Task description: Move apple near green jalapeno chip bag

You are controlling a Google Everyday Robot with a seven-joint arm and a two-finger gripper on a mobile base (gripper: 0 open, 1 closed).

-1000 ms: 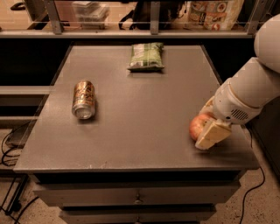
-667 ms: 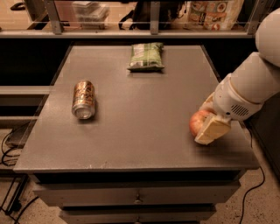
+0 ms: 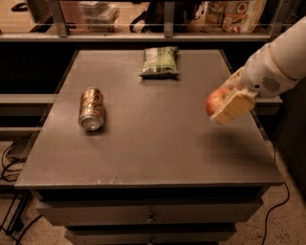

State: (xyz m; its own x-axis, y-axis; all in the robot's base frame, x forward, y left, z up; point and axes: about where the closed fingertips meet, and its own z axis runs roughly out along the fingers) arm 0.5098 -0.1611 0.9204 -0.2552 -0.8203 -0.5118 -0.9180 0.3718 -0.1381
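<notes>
The red apple (image 3: pixel 216 100) with yellowish patches is held in my gripper (image 3: pixel 227 100), above the right side of the grey table (image 3: pixel 158 143). The pale fingers (image 3: pixel 233 106) are closed around it, and its shadow falls on the tabletop below. The green jalapeno chip bag (image 3: pixel 160 61) lies flat at the back middle of the table, well up and to the left of the apple. My white arm (image 3: pixel 279 64) comes in from the right edge.
A gold-brown drink can (image 3: pixel 91 108) lies on its side at the table's left. A shelf with a rail and packaged goods (image 3: pixel 234 14) runs behind the table. Drawers (image 3: pixel 150 215) sit below the front edge. Cables lie on the floor at both sides.
My gripper has lifted the apple off the tabletop near the right front and carried it upward and slightly back. The can and the chip bag have not moved.
</notes>
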